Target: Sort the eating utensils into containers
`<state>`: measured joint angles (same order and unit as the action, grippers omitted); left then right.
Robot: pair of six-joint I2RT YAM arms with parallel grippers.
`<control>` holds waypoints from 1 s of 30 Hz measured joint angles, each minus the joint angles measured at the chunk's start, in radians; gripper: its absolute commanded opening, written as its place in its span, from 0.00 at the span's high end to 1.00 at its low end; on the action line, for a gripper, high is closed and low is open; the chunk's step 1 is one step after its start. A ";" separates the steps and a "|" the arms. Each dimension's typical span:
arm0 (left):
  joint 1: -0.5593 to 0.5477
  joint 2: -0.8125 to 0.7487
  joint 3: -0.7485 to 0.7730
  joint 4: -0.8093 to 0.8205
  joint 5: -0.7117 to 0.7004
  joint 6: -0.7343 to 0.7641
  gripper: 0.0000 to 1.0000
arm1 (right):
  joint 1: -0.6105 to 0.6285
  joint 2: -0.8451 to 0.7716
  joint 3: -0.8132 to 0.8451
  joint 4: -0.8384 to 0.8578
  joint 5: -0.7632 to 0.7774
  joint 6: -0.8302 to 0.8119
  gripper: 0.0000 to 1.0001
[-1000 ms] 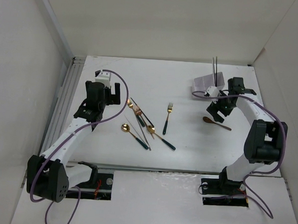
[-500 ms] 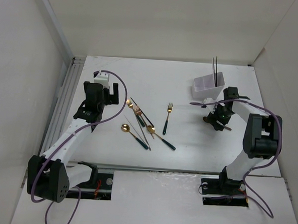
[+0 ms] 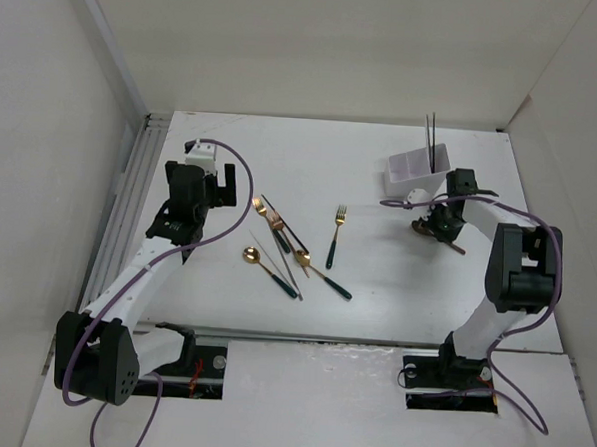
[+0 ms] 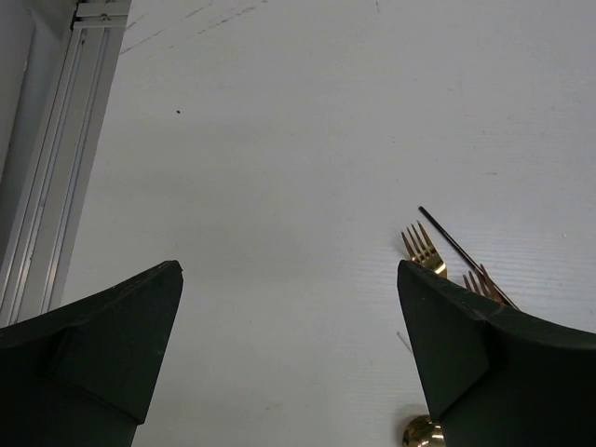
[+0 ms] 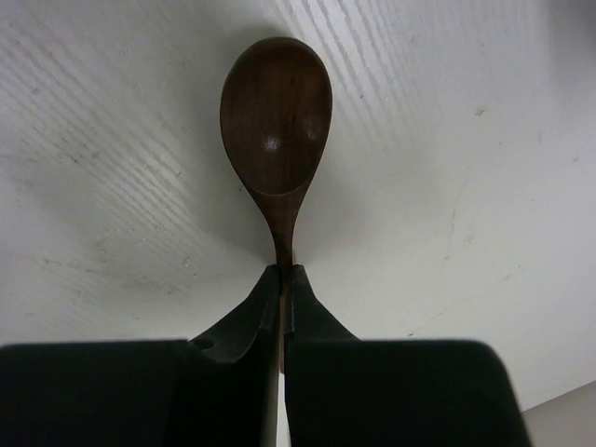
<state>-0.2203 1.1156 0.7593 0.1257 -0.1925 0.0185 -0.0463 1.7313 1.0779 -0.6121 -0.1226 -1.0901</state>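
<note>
One utensil in hand: the right gripper is clamped on the thin neck of a brown wooden spoon. The jaws are pinched almost together with only the handle between them, and the bowl sticks out ahead, face up. We can't tell if the spoon is off the table yet or resting on it. From above it sits near the white bin, on the side facing the arms, so we read this as a short carry. Gripping at the neck makes sense to us: it's the narrow part of a flat-lying spoon.

Two dark chopsticks stand upright in the bin, leaning at its right end; which compartment, we can't tell.

The left gripper is wide open and holds nothing, hovering over bare table. Two gold forks and a loose chopstick lie just off its right finger, at the edge of the centre pile. That looks like staging for the next pick. A lone fork lies apart, right of the pile.
</note>
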 measured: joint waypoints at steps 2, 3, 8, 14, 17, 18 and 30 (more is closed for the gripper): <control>0.000 0.000 0.000 0.005 0.000 0.000 0.00 | 0.009 0.018 0.021 -0.008 0.008 0.002 1.00; 0.000 0.000 -0.001 0.007 0.000 0.001 0.00 | 0.014 0.026 0.032 -0.011 0.008 0.003 1.00; 0.006 -0.014 -0.021 0.012 0.000 0.003 0.00 | 0.024 0.040 0.051 -0.021 -0.002 0.004 1.00; 0.009 -0.020 -0.032 0.013 0.000 0.003 0.00 | 0.094 0.028 0.059 -0.051 -0.071 0.006 1.00; 0.009 -0.021 -0.032 0.014 0.001 0.003 0.00 | 0.130 -0.012 0.076 -0.076 -0.162 0.009 1.00; 0.009 -0.021 -0.032 0.014 0.001 0.003 0.00 | 0.137 -0.028 0.088 -0.082 -0.192 0.012 1.00; 0.019 -0.020 -0.032 0.013 0.009 0.003 0.00 | 0.153 -0.184 0.108 0.551 -0.604 0.439 1.00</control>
<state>-0.2008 1.0954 0.7269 0.1387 -0.1837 0.0212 0.1066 1.5471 1.1854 -0.0612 -0.7265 -0.6514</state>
